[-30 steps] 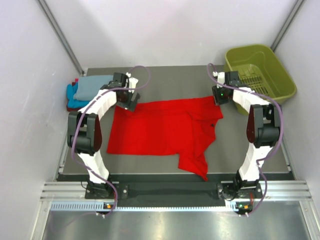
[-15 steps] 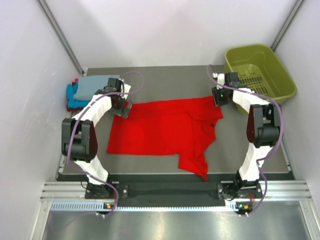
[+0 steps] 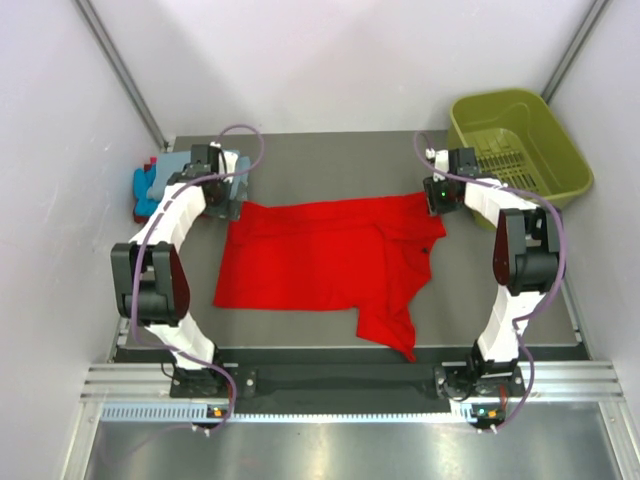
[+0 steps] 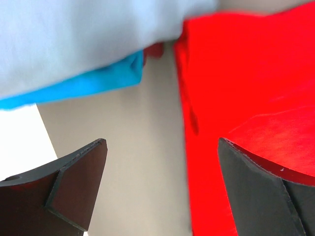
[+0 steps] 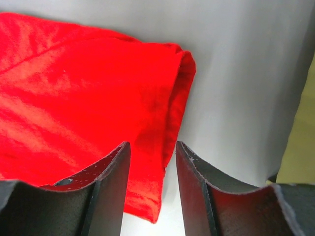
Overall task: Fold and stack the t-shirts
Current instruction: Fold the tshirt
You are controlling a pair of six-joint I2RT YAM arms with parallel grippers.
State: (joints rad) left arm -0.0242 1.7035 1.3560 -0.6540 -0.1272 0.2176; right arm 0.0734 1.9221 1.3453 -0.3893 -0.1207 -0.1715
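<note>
T-shirts are lying on the table point(image 3: 330, 160): the red t-shirt point(image 3: 320, 255) is sprawling across the middle, and the grey-blue t-shirt point(image 3: 176, 165) is resting on the turquoise t-shirt point(image 3: 147, 186) at far left. The left gripper point(image 4: 162, 147) is hovering between them, jaws gaping wide, gripping nothing. The right gripper point(image 5: 152, 147) is hanging over the red t-shirt's far right corner, jaws narrowly parted. The olive basket point(image 3: 497, 96) is sitting far right.

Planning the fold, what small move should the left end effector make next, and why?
Probably shift the left end effector onto the far corner of the red t-shirt and lower: it is open, mostly over the table beside the folded stack.
</note>
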